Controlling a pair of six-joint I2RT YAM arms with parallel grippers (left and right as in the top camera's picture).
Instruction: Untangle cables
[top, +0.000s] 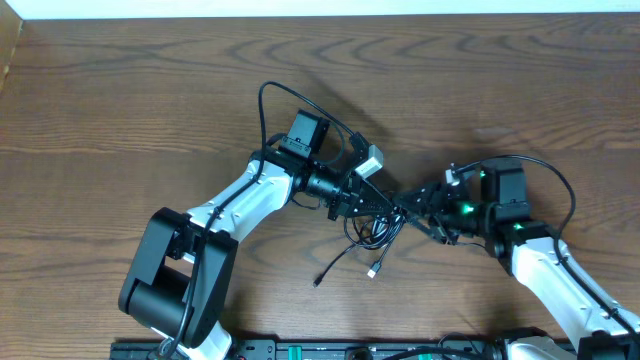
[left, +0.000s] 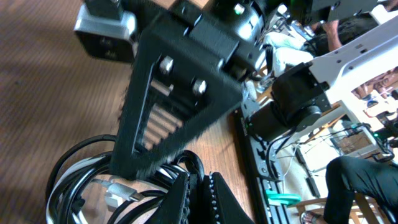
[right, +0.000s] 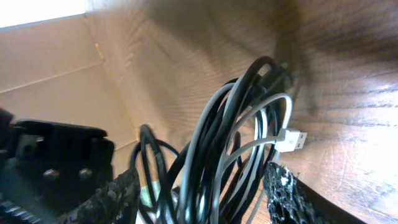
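Note:
The cables hang as one tangled bundle from my left gripper, over the table's middle, with two loose plug ends trailing toward the front. My left gripper reaches in from the left, my right gripper from the right, and they almost meet above the bundle. In the left wrist view the left gripper is shut on a strand of the black cable, beside the white cable's plug. In the right wrist view the right gripper stands open. Loops of black cable and white cable run between its fingers.
The wooden table stretches wide on all sides of the bundle. A black rail runs along the front edge between the two arm bases. A pale wall strip borders the far edge.

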